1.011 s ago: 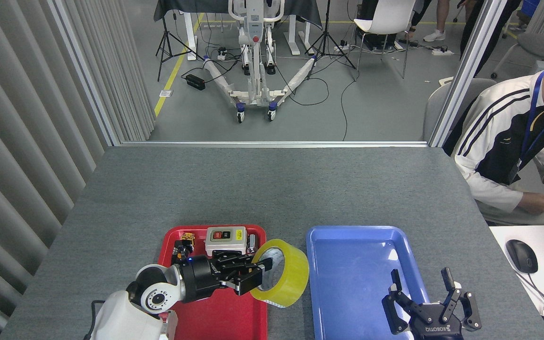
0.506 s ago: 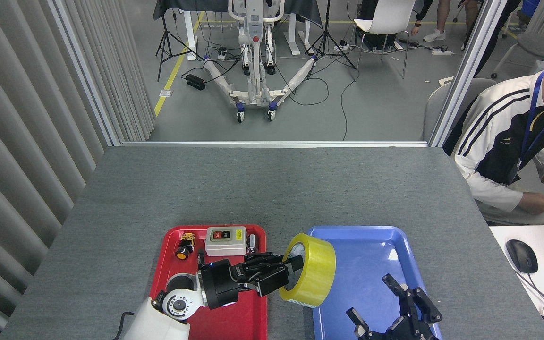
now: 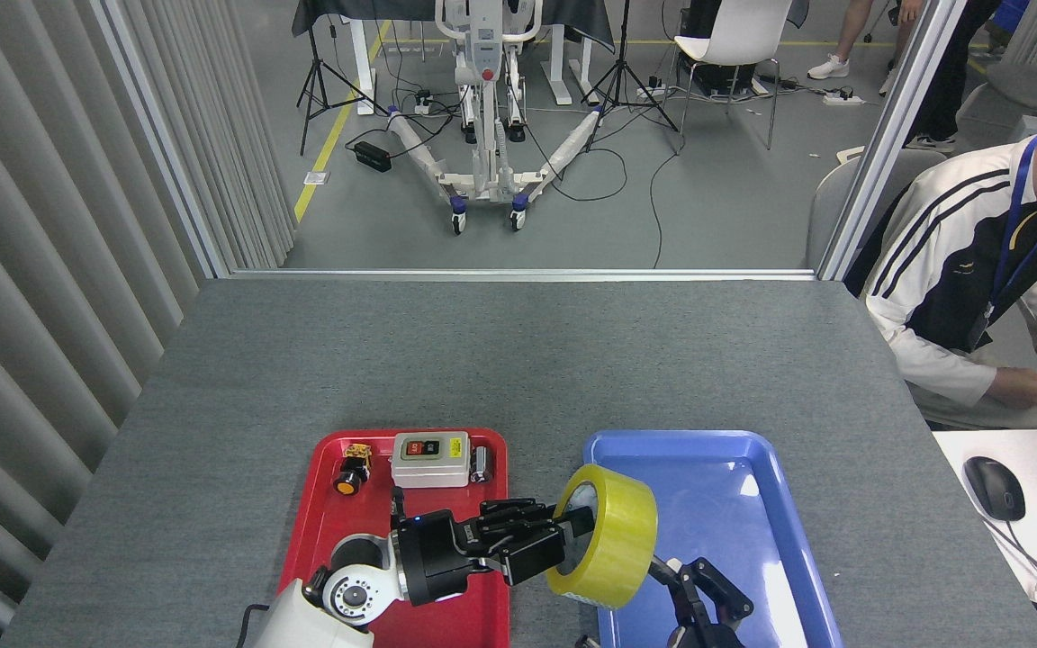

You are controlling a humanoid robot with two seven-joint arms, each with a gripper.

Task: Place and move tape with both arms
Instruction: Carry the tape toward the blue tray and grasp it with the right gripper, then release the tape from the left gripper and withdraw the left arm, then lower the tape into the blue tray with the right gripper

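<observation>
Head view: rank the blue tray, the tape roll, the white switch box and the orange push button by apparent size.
1. blue tray
2. tape roll, raised nearer the camera, so somewhat enlarged
3. white switch box
4. orange push button

On the grey worktop [image 3: 518, 360] we see a red tray [image 3: 325, 526] at seven o'clock and a blue tray [image 3: 734, 504] at five. Along the red tray's far edge sit a yellow-black button [image 3: 352, 470], a white switch box [image 3: 430, 458] and a small metal cylinder [image 3: 482, 464]. At three o'clock a seated person [image 3: 978, 270]; beside them a mouse [image 3: 995, 487].
</observation>
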